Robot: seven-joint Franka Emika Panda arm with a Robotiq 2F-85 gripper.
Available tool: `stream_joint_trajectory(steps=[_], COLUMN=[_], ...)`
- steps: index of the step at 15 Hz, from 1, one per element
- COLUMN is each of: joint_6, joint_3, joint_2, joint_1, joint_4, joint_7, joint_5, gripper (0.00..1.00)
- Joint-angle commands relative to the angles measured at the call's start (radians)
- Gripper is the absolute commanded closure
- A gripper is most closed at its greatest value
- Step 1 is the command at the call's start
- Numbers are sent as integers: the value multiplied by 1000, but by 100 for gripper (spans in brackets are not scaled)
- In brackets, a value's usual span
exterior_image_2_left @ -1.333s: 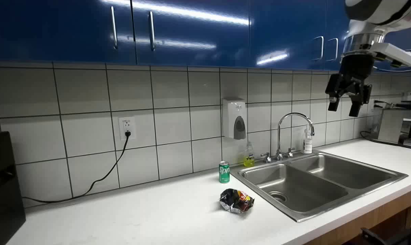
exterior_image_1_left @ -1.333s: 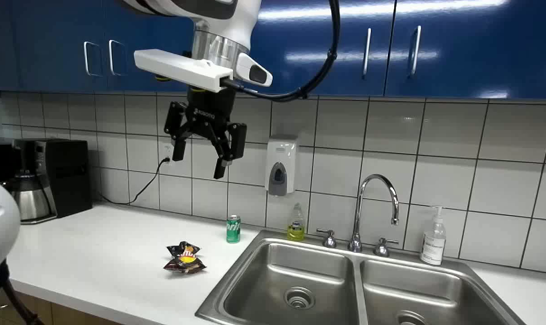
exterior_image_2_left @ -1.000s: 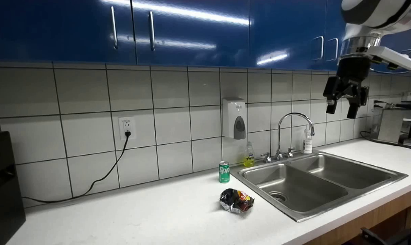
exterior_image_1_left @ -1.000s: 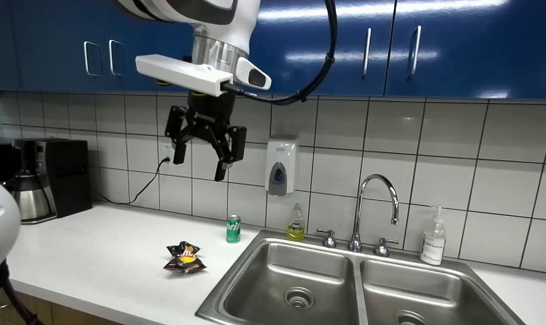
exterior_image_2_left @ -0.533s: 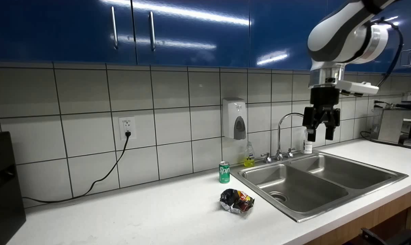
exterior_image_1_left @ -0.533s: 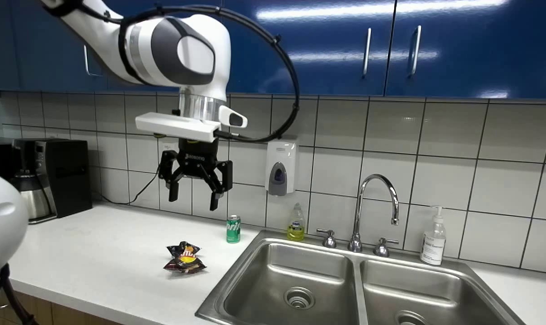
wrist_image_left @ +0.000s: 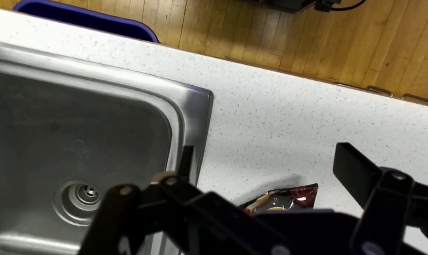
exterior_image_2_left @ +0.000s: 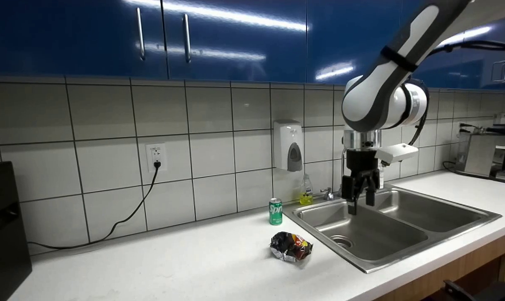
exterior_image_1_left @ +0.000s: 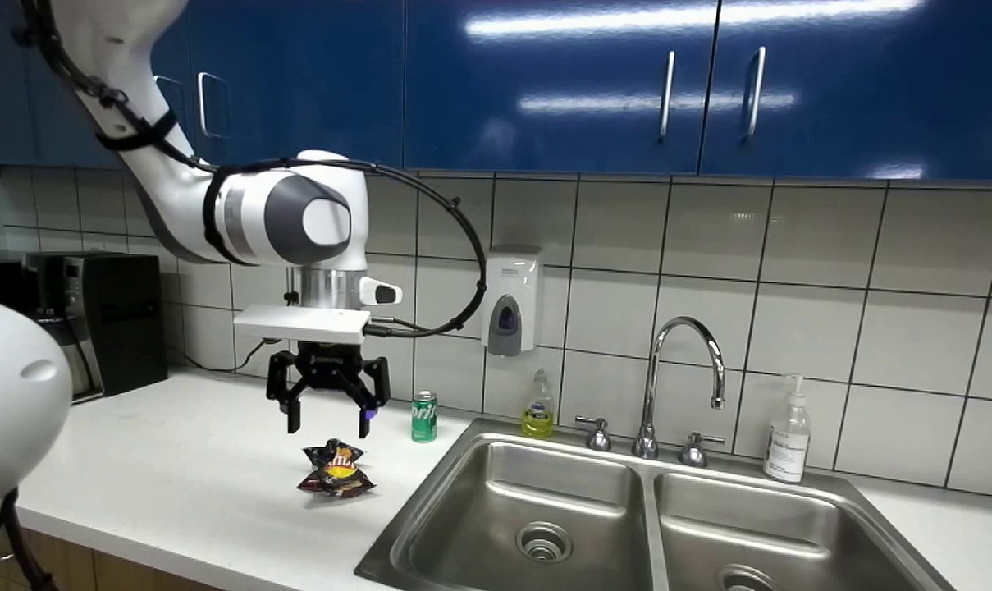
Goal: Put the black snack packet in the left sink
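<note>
The black snack packet, a crumpled foil wrapper with orange-yellow print, lies on the white counter in both exterior views [exterior_image_1_left: 336, 472] [exterior_image_2_left: 291, 246]. In the wrist view part of the packet [wrist_image_left: 288, 199] shows; the gripper body hides the rest. My gripper [exterior_image_1_left: 329, 420] is open and empty above the counter, pointing down. It also shows in an exterior view [exterior_image_2_left: 361, 204] and in the wrist view [wrist_image_left: 265, 161], where the packet lies below and between the spread fingers. The left sink [exterior_image_1_left: 471, 533] is a steel basin beside the packet; it also shows in the wrist view [wrist_image_left: 75, 148].
A green can [exterior_image_1_left: 423, 417] stands behind the packet near the sink rim. A yellow soap bottle [exterior_image_1_left: 538, 406] and the faucet [exterior_image_1_left: 651, 386] stand at the sink's back. The right basin [exterior_image_1_left: 750, 525] adjoins the left. A soap dispenser [exterior_image_1_left: 512, 300] hangs on the wall.
My gripper has come down a long way from near the cabinets, drifting left in both exterior views, and its tilt has straightened. It has stayed open. The packet has not moved.
</note>
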Motion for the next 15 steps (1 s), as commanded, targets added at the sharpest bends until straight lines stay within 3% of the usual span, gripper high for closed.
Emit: stream_joint_trajectory(steps=[1, 7, 15], joint_6=[120, 220, 193], joint_3=[41, 86, 155], joint_2=[171, 383, 561], joint_1=[16, 23, 20], joint_4=[49, 167, 362], joint_7=[29, 30, 27], joint_5=[6, 25, 27], gripper=[0, 0, 0])
